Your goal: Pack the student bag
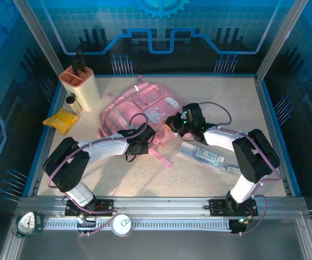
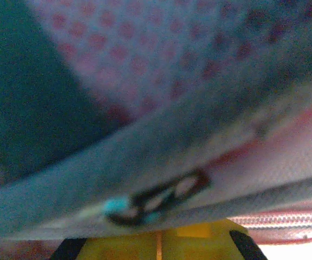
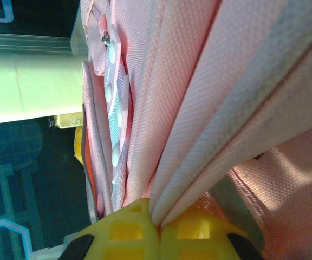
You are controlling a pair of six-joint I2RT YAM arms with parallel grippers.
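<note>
Top external: beige speckled tabletop (image 1: 145, 181) w/ blue rim, blue printed walls (image 1: 161, 32) behind. Pink student bag (image 1: 145, 111) lies centre frame. Right pincer (image 1: 173, 122) clamped on its fabric (folds nipped, per right wrist cam); left pincer (image 1: 148, 138) closed at bag's lower edge.

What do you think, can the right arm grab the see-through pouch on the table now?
Probably not straight away. The right gripper is shut on the pink bag and must let go first. The pouch lies uncovered beside that arm, so nothing else seems to block it.
</note>
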